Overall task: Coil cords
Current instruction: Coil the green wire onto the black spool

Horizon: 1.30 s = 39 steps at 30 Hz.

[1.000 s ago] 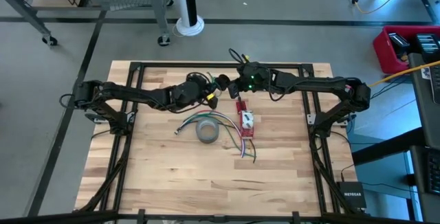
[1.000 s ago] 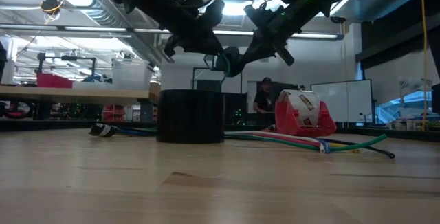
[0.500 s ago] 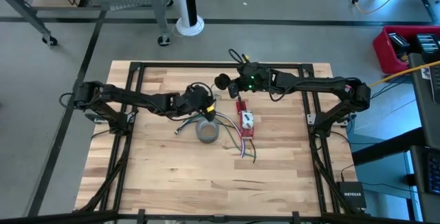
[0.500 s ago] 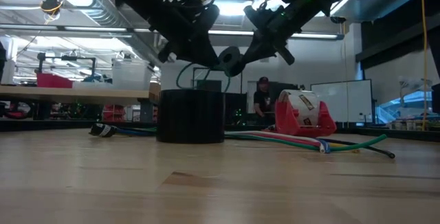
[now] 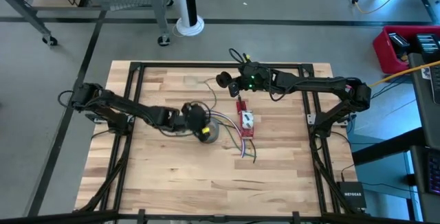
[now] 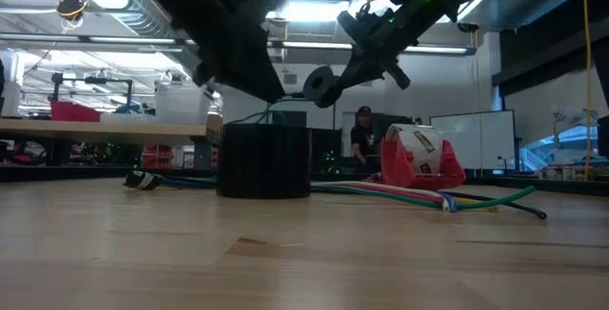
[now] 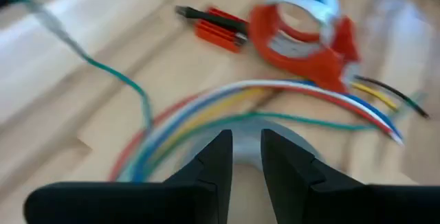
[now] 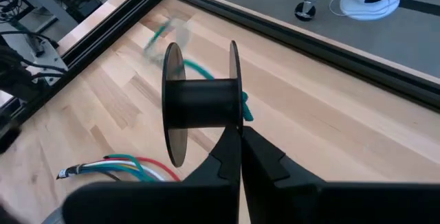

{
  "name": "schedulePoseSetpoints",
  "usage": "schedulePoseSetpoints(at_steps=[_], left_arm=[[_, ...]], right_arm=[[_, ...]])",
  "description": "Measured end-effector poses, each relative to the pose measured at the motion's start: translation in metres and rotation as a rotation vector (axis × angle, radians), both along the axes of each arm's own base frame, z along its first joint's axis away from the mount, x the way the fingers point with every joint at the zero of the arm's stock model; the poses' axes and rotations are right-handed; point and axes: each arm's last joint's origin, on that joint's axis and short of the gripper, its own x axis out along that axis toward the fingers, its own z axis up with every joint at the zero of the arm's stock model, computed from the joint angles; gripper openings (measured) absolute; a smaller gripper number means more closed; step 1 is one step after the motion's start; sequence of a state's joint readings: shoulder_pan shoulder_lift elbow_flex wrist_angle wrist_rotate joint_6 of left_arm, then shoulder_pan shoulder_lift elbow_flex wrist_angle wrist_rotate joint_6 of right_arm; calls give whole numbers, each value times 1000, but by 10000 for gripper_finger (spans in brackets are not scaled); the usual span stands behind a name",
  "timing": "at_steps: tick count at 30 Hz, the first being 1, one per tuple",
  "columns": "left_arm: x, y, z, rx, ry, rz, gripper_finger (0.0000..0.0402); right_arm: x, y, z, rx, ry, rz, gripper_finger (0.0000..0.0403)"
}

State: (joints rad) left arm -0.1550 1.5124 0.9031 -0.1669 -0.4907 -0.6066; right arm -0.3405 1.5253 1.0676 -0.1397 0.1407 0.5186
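Green cord [image 8: 196, 68] ran from the black spool [image 8: 203, 104], held up off the worktop [image 5: 172, 176] near the middle of its far edge, down toward the worktop's middle. Your right hand [image 5: 232, 84] was clamped shut on the spool's flange. Your left hand [image 7: 246, 148] sat low over the grey tape roll [image 5: 210, 132]; couldn't tell if it gripped the cord. Step looked like mid-winding. Next move called for feeding the slack onto the spool under tension.

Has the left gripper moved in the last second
Yes. The left gripper has pulled back from the spool in the right gripper, now over the grey tape roll.
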Motion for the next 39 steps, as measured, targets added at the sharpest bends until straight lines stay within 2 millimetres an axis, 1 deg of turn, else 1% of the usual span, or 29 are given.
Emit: schedulePoseSetpoints(at_steps=[3, 6, 10, 15, 20, 24, 29, 32, 36, 37, 39], left_arm=[[-3, -13, 1, 54, -26, 45, 70], [-6, -15, 3, 179, -56, 168, 70], [-7, -4, 6, 311, -71, 308, 70], [-5, 20, 6, 344, -30, 362, 70], [-4, 37, 6, 384, 29, 365, 70], [-4, 45, 5, 382, 48, 370, 70], [-3, 56, 2, 310, 110, 231, 70], [-3, 64, 0, 279, 145, 181, 70], [-8, 74, -3, 272, 204, 190, 70], [-11, 77, -5, 277, 241, 195, 70], [-19, 84, -9, 302, 340, 235, 70]], right_arm=[[0, 0, 0, -1, -2, 0, 3], [0, 0, 0, -2, -1, -2, 3], [0, 0, 0, -8, 1, -11, 3], [1, 6, -2, 4, 29, 20, 3], [3, 16, -3, -16, 56, 55, 3], [3, 19, -3, -43, 65, 30, 3], [4, 22, -3, -74, 79, 28, 3], [3, 24, -5, -65, 99, 42, 3], [0, 30, -11, -30, 178, 82, 3], [-1, 31, -12, -38, 190, 87, 3], [0, 31, -11, -113, 219, 100, 3]])
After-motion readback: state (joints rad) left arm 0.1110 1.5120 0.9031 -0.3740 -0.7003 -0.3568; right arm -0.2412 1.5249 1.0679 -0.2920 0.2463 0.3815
